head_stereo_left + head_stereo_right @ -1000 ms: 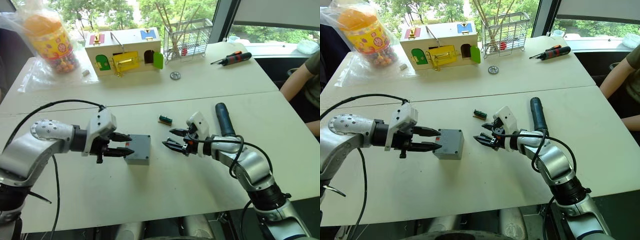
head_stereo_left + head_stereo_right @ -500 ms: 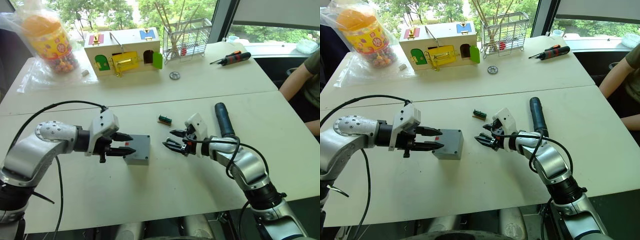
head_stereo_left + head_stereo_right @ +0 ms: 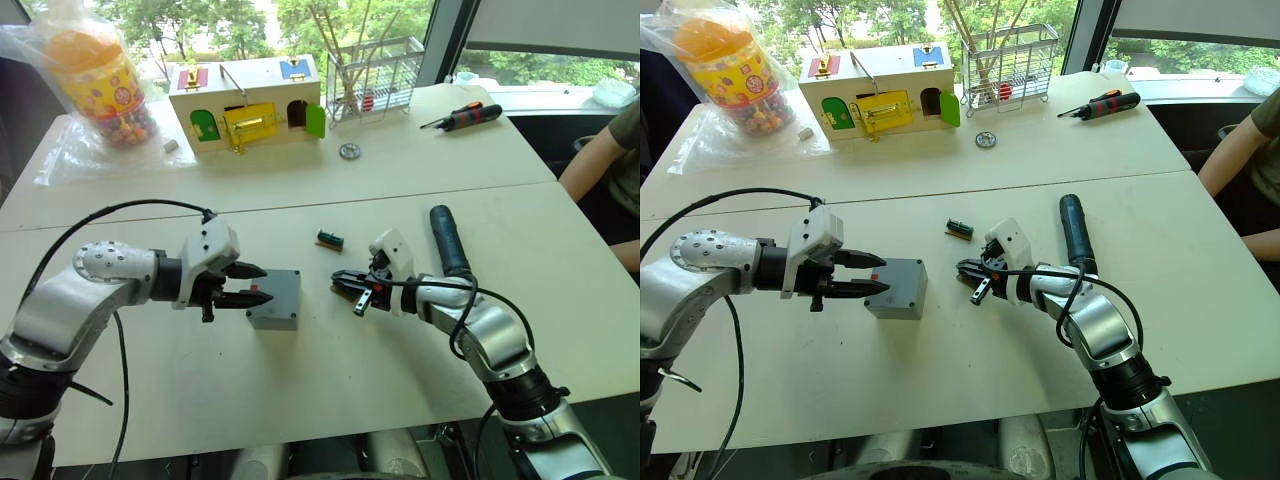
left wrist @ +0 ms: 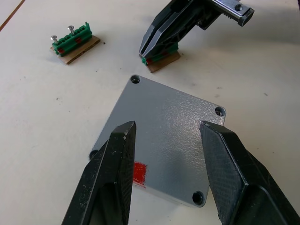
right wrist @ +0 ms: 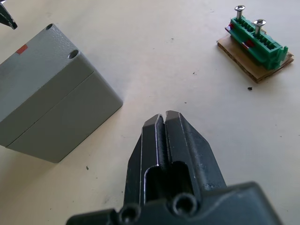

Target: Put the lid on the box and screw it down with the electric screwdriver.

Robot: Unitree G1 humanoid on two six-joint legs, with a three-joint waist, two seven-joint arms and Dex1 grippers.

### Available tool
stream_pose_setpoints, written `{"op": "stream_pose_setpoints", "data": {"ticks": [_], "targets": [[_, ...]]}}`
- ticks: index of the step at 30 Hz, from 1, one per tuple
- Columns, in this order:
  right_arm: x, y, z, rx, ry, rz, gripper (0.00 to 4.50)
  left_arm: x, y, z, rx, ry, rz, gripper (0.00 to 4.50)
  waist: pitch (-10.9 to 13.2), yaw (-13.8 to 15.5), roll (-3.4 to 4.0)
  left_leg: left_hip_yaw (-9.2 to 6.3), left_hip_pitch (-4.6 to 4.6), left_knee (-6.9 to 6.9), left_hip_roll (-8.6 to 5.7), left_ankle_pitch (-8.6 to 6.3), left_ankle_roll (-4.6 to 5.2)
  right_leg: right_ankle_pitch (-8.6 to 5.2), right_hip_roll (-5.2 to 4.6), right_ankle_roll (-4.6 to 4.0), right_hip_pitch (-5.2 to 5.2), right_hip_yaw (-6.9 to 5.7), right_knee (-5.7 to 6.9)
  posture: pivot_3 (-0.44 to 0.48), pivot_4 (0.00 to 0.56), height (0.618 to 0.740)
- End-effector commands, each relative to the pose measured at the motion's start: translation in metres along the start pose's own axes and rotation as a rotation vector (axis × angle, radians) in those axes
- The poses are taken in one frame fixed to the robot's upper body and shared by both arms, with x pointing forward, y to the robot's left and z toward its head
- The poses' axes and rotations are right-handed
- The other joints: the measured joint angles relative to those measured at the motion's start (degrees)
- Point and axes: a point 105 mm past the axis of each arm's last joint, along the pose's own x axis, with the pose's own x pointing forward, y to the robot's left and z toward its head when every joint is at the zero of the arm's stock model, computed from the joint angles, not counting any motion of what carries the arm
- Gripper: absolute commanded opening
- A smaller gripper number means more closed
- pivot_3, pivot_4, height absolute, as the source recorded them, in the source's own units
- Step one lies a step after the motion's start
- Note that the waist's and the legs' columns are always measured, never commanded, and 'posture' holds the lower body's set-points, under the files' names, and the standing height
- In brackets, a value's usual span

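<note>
The grey box [image 3: 276, 300] stands mid-table with the lid [image 4: 174, 112] lying flush on it, its corner screw holes showing bare. My left gripper [image 3: 266, 282] is open, its fingers [image 4: 117, 154] reaching over the lid's left edge, near a small red mark. Just right of the box my right gripper [image 3: 339, 278] is shut. In the left wrist view its tips rest at a small green terminal block [image 4: 161, 58]; whether it is pinched I cannot tell. The electric screwdriver [image 3: 446, 238] lies on the table beside my right forearm.
Another green block [image 3: 331, 239] with two upright screws lies behind the box. At the far side are a wooden box with coloured doors [image 3: 250, 100], a wire basket [image 3: 375, 72], a manual screwdriver [image 3: 465, 117], a metal disc [image 3: 349, 151] and a bagged jar [image 3: 100, 75]. A person's arm [image 3: 605, 160] is at the right edge.
My right gripper's fingers have closed from open to shut, staying just right of the box. The left gripper and the box have stayed where they were.
</note>
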Motion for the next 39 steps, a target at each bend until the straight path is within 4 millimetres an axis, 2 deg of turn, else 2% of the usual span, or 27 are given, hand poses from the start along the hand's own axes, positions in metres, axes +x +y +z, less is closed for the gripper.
{"op": "stream_pose_setpoints", "data": {"ticks": [1,8,14,26,39], "targets": [[-0.008,-0.001,0.024,-0.018,-0.085,-0.008,0.03,-0.003,0.003,0.004,0.029,-0.01,0.017,2.15,0.0,0.01,0.0,0.0,0.0,0.0,0.0,0.0,0.0,0.0,0.0,0.0,0.0,0.0,0.0,0.0,0.15,0.74],[-0.015,0.0,0.046,-0.025,-0.132,0.008,0.03,-0.006,0.01,0.0,0.02,-0.008,0.037,2.15,0.0,-0.03,0.0,0.0,0.0,0.0,0.0,0.0,0.0,0.0,0.0,0.0,0.0,0.0,0.0,0.0,0.15,0.74],[-0.005,0.023,0.073,-0.023,-0.207,0.102,0.03,-0.013,0.009,-0.009,-0.003,0.019,0.034,2.15,0.0,-0.16,0.0,0.0,0.0,-0.02,0.01,0.0,0.0,0.0,-0.01,0.0,-0.02,0.0,0.01,0.0,0.15,0.74],[0.02,0.047,0.068,-0.002,-0.205,0.184,0.03,-0.011,0.005,-0.013,-0.019,0.018,0.043,2.15,0.0,-0.15,0.0,-0.01,0.0,0.0,0.0,0.0,0.0,0.0,-0.02,0.0,-0.03,0.0,0.04,0.0,0.15,0.74],[0.025,0.041,0.054,0.004,-0.168,0.171,0.03,-0.007,0.006,-0.016,-0.012,0.026,0.046,2.15,0.0,-0.14,0.01,-0.01,0.0,-0.01,0.0,0.0,-0.01,0.0,0.0,0.0,-0.04,0.0,0.05,0.0,0.15,0.74]]}}
